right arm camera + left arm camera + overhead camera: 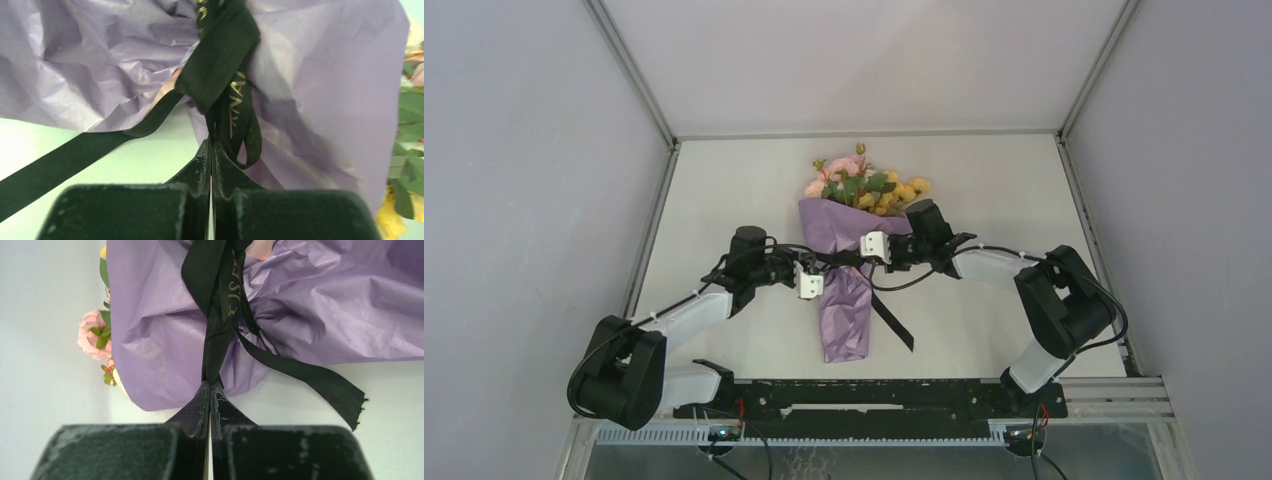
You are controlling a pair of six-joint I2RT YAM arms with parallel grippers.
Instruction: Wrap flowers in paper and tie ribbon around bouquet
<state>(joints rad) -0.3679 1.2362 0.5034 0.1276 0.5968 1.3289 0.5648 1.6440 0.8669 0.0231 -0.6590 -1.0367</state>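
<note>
Lilac paper (845, 310), black gold-lettered ribbon (891, 321), pink-yellow flowers (864, 187)

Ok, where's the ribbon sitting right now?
In the top view the ribbon wraps the waist of the bouquet mid-table, pinched on each side by the left gripper and right gripper, with a loose tail trailing near-right.

A purple-wrapped bouquet (844, 305) lies on the pale desk (984, 190) (blossoms toward the far edge). The tail of its black ribbon (894, 323) rests alongside.
</note>
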